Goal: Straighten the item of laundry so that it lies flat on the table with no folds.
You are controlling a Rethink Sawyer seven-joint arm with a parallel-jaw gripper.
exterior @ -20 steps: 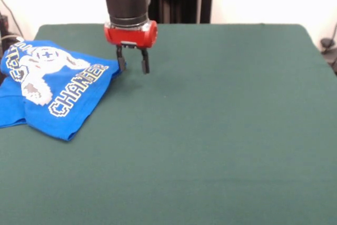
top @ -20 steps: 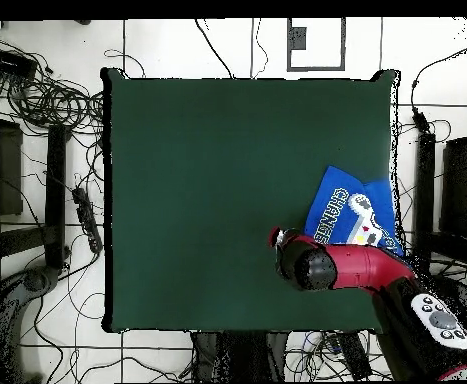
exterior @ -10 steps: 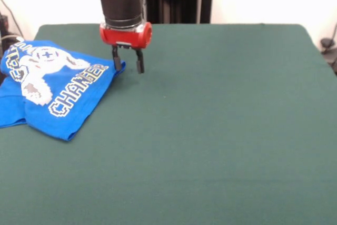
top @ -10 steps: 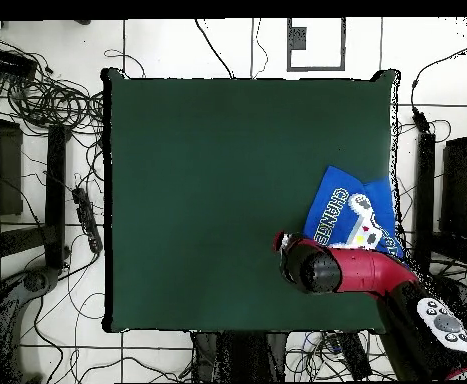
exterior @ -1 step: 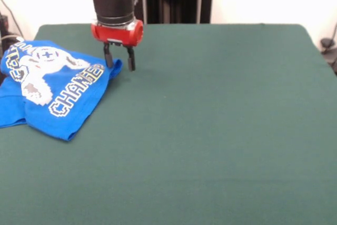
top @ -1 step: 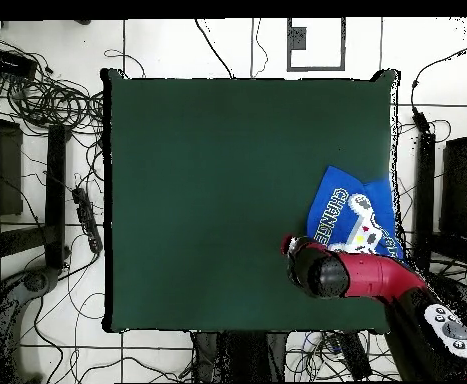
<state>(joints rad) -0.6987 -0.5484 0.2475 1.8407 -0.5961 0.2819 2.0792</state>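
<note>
Green table, rumpled blue T-shirt

One camera faces me low across the table. Another looks straight down from high above. Both share my gripper.

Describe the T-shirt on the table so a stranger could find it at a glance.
Start from the big dark green table; in the front view, look to its far left side. There lies a crumpled bright blue T-shirt, one corner right at the open pincer of the red and black arm. It is the only cloth item there, marked by a white-grey game controller print and yellow-outlined block lettering.
</note>
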